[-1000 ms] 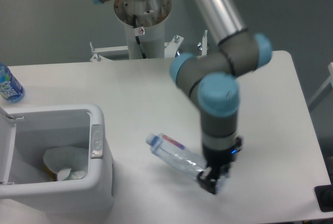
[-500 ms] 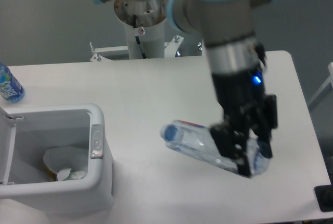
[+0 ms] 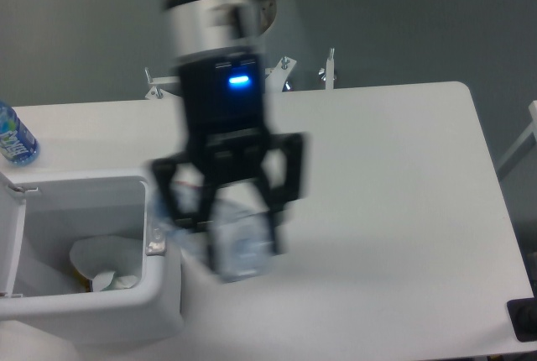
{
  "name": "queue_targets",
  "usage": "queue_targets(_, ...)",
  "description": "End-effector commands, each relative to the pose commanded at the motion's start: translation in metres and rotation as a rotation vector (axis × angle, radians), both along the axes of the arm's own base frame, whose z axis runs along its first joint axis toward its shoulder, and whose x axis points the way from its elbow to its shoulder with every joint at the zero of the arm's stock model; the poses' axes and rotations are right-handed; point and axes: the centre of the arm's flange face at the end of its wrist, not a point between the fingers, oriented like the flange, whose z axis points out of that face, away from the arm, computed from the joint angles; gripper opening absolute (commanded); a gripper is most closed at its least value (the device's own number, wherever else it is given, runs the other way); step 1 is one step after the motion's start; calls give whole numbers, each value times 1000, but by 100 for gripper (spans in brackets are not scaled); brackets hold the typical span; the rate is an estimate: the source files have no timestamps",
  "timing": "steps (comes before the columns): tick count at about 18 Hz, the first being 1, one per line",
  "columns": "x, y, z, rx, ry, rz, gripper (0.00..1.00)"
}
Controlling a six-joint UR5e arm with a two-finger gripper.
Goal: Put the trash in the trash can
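Observation:
My gripper (image 3: 231, 239) is shut on the clear plastic bottle (image 3: 237, 243) and holds it in the air, close to the camera and blurred by motion. The bottle hangs just right of the trash can's right wall, its cap end toward the grey latch (image 3: 155, 228). The white boxy trash can (image 3: 164, 294) stands at the front left with its lid (image 3: 8, 235) open. The crumpled whitish wrapper (image 3: 105, 262) lies inside the can.
A blue-labelled bottle (image 3: 14, 137) stands at the table's far left edge. The arm's base column (image 3: 231, 59) rises behind the table. A dark object (image 3: 522, 321) sits at the front right corner.
The gripper has lifted the bottle off the table and swung it left, from the front right of the table to just beside the trash can.

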Motion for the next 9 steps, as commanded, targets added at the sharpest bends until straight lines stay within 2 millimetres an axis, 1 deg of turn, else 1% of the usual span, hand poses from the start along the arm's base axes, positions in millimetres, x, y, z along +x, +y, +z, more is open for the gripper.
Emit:
queue_targets(2,11,12,-14,-17,-10,-23,53)
queue_targets(3,20,18,-22,-28,-16,-38,53)
queue_targets(4,26,22,-31,-42,-22,-50,58)
queue_targets(5,31,23,-41,-61,-29,-56,81)
queue_targets(6,33,21,-48,-79,-21,-67,100)
queue_targets(7,35,19,-49,-89,-11,-81,100)
queue_targets(9,36,14,-40,-79,-2,-82,100)
